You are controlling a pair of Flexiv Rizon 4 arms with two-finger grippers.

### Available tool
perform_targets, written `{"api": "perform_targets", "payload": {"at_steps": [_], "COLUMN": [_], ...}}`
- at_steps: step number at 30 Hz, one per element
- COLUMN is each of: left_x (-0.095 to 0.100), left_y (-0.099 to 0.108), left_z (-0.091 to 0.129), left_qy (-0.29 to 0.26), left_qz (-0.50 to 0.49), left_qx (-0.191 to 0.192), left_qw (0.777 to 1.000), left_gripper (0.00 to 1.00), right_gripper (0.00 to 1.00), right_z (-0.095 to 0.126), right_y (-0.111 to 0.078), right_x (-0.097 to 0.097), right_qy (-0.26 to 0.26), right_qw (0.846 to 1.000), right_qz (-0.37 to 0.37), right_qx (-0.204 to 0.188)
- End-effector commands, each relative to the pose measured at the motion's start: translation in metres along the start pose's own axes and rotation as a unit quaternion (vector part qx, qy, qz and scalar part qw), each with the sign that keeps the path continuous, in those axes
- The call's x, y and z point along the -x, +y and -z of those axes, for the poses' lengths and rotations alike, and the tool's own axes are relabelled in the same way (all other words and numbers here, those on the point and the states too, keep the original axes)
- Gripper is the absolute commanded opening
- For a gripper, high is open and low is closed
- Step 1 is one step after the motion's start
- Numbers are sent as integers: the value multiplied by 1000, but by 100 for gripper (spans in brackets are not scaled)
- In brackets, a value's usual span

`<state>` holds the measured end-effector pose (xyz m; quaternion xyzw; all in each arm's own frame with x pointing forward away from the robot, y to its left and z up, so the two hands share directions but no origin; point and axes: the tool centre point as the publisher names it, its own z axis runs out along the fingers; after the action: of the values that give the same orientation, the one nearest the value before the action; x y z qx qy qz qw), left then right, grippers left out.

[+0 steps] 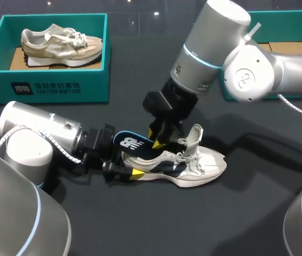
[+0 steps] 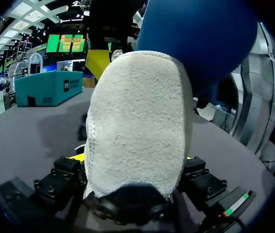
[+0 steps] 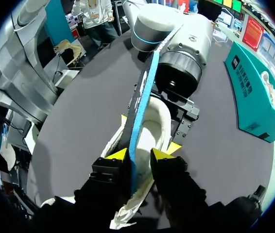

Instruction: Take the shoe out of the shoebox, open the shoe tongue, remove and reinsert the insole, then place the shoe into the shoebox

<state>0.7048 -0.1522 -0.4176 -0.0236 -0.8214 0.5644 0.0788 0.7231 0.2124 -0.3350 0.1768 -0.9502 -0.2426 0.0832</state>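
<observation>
- Nearest: left gripper clamped on heel of shoe. Shoe mid-table, tongue pulled up.
- Just beyond: right gripper pinching blue insole edge-on at shoe mouth. Front end inside or not, can't tell.
- Risks: thin insole may buckle or twist in pinch, or snag on collar or laces. Hard push could slide shoe out of heel clamp. Grippers close together, may knock.
- Far: shoebox at right, behind right arm. Second box at left holds beige shoe, so wrong-box mix-up possible.
</observation>
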Motion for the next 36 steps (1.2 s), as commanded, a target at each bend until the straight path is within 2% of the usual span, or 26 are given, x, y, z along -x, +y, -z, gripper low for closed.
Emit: {"api": "perform_targets", "payload": {"at_steps": [1, 6, 11, 17, 22, 28, 36], "left_x": [0, 0, 0, 0, 0, 0, 0], "left_y": [1, 1, 1, 1, 1, 1, 1], "left_z": [-1, -1, -1, -1, -1, -1, -1], "left_qy": [0, 0, 0, 0, 0, 0, 0], "left_qz": [0, 0, 0, 0, 0, 0, 0], "left_qx": [0, 0, 0, 0, 0, 0, 0], "left_qw": [1000, 1000, 1000, 1000, 1000, 1000, 1000], "left_gripper": [0, 0, 0, 0, 0, 0, 0], "right_gripper": [31, 28, 30, 30, 38, 31, 36], "right_z": [5, 8, 11, 13, 13, 11, 10], "right_y": [0, 6, 11, 13, 10, 12, 14], "right_x": [-10, -9, -8, -5, -5, -6, -8], "right_qy": [-12, 1, 6, 23, 40, 58, 63], "right_qw": [1000, 999, 997, 996, 995, 989, 983], "right_qz": [-9, -48, -70, -83, -92, -134, -166], "right_qx": [-1, -17, -23, -7, 20, 25, 44]}}
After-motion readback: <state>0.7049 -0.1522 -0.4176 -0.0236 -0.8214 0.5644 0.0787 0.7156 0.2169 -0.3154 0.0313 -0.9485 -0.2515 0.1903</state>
